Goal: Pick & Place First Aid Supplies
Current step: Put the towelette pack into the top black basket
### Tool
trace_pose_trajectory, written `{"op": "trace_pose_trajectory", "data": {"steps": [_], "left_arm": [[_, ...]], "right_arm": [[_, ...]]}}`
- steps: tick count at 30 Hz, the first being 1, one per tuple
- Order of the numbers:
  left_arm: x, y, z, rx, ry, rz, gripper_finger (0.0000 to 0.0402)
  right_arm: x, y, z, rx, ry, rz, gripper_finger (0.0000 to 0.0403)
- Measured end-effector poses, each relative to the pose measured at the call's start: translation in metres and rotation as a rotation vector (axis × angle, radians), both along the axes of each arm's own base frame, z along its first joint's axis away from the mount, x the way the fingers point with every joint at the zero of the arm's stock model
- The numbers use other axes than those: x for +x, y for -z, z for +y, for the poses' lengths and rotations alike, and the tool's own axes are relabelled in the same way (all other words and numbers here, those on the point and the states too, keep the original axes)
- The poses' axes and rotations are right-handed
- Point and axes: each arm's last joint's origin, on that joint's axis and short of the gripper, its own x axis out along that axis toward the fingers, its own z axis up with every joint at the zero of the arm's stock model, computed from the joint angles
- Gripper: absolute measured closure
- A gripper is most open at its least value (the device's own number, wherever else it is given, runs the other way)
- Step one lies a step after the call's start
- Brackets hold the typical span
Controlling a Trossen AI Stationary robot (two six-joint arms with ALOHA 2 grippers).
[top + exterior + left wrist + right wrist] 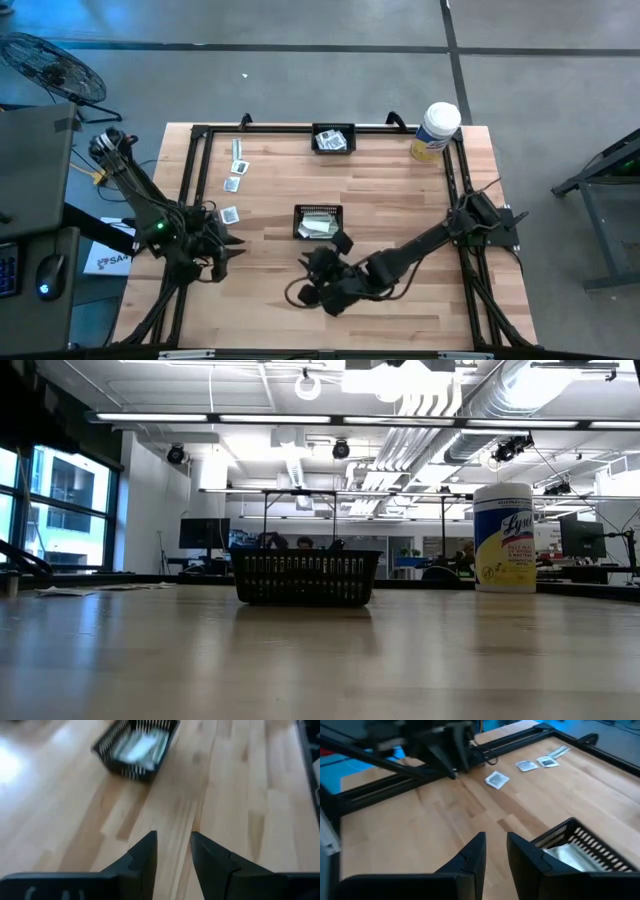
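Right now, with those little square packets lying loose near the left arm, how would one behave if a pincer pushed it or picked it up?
The square packet lies flat on the wooden table, so it would probably slide rather than roll or tip. It looks thin and papery, likely light and a bit floppy. Sitting flush with the wood, its edge may be hard for the left pincer to catch.

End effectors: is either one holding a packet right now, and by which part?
Neither. The left end effector and right end effector both show bare wood through an empty gap between their fingers.

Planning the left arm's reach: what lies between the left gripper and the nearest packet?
Only bare wood in the high view between the left gripper and the nearest packet.
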Motion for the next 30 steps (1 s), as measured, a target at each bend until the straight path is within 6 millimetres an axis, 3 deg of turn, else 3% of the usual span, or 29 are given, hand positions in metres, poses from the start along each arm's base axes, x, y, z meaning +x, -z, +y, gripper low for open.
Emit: {"op": "trace_pose_trajectory", "data": {"steps": [8, 13, 20, 26, 30], "left_arm": [[-0.004, 0.015, -0.006, -0.104, 0.108, 0.225, 0.0214], [-0.006, 0.029, -0.013, -0.055, 0.121, 0.345, 0.0207], [0.010, 0.043, 0.018, 0.062, -0.211, 0.456, 0.0226], [0.030, 0.060, 0.038, 0.076, -0.204, 0.616, 0.0244], [0.034, 0.073, 0.055, 0.053, -0.290, 0.714, 0.0249]], "right_arm": [[-0.009, 0.000, 0.020, 0.023, -0.059, -0.012, 0.0332], [-0.015, 0.010, 0.027, 0.002, -0.043, -0.023, 0.0332], [-0.016, 0.028, 0.024, 0.038, -0.029, -0.034, 0.0332], [-0.016, 0.040, 0.024, 0.072, -0.044, -0.065, 0.0331], [-0.017, 0.045, 0.023, 0.079, -0.051, -0.063, 0.0331]]}}
